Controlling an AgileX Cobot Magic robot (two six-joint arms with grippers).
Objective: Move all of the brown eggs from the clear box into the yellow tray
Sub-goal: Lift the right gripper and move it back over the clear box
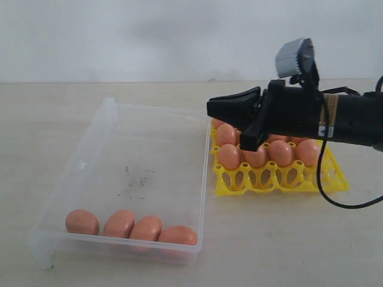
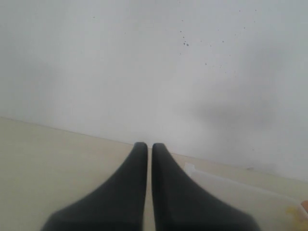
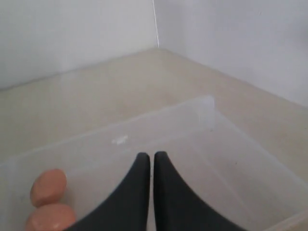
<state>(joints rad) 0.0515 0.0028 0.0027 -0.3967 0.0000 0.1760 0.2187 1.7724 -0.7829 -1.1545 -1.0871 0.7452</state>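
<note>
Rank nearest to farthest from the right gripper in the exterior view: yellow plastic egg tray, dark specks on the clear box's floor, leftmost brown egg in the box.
1. Bright yellow plastic egg tray: just below the right gripper, right side.
2. Dark specks: middle of the clear rectangular plastic box's floor.
3. Leftmost brown oval egg: box's near-left corner.

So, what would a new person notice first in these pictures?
The black right hand, shut and empty, hangs above the right edge of the clear box. Four brown eggs lie in a row along the box's near wall. The yellow tray to its right holds more eggs, with its front cups empty.
</note>
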